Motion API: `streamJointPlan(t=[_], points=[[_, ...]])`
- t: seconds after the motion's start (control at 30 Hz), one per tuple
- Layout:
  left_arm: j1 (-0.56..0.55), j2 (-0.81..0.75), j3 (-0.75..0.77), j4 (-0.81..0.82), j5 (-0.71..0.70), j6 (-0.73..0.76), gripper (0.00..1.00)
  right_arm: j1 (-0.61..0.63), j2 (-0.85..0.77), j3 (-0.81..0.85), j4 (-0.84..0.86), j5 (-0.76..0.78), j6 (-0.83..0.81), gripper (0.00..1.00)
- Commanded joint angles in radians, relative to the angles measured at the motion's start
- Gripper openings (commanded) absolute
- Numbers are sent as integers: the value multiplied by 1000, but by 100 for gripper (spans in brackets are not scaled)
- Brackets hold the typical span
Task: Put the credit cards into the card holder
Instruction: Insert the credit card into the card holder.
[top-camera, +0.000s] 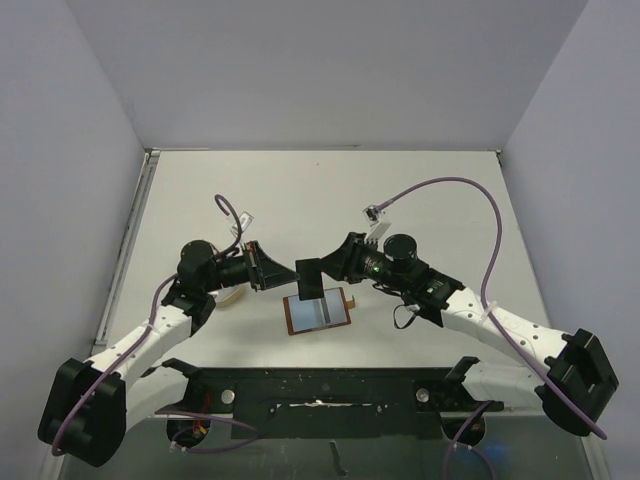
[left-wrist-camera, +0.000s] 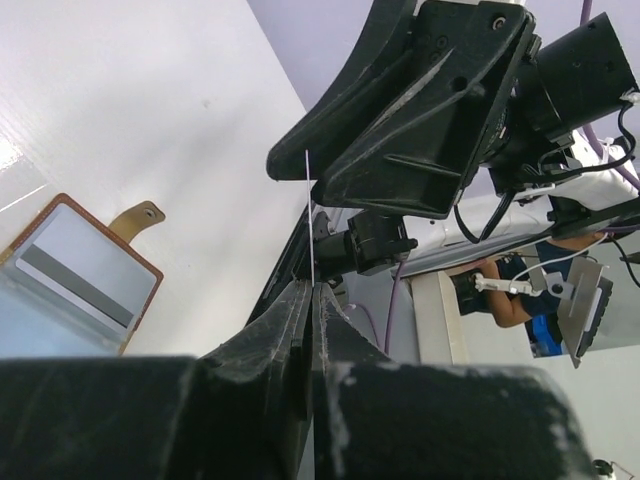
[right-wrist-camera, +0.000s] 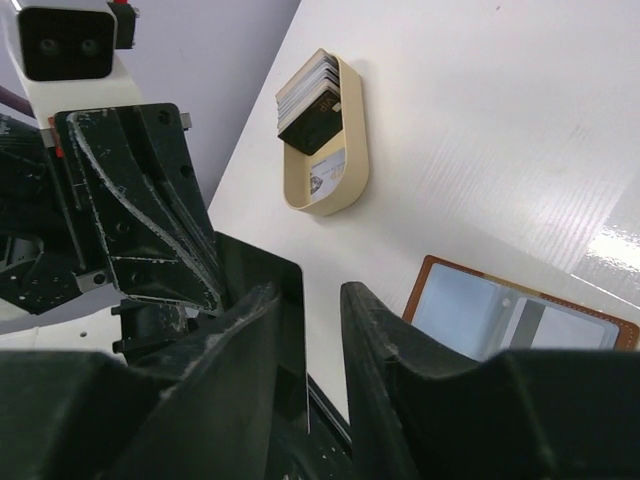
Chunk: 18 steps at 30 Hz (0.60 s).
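Observation:
The card holder lies open on the table, brown-edged, pale blue inside with a dark stripe. It also shows in the left wrist view and the right wrist view. A dark credit card hangs above it, between the two grippers. My left gripper is shut on the card, seen edge-on as a thin line. My right gripper is open. The card lies against one right finger, with a gap to the other.
A tan rounded dish stands on the table with several more cards stacked upright in it. In the top view it peeks out from under the left arm. Grey walls close in the table on three sides.

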Motion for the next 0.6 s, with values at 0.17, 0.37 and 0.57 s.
streamJointPlan(t=[0.17, 0.37, 0.57], points=[[4, 16, -10, 67, 17, -26, 8, -3, -5, 27, 132, -61, 6, 0], [4, 5, -6, 10, -21, 8, 38, -6, -14, 8, 137, -52, 2, 0], [3, -24, 54, -297, -163, 200, 41, -10, -21, -2, 18, 54, -27, 0]])
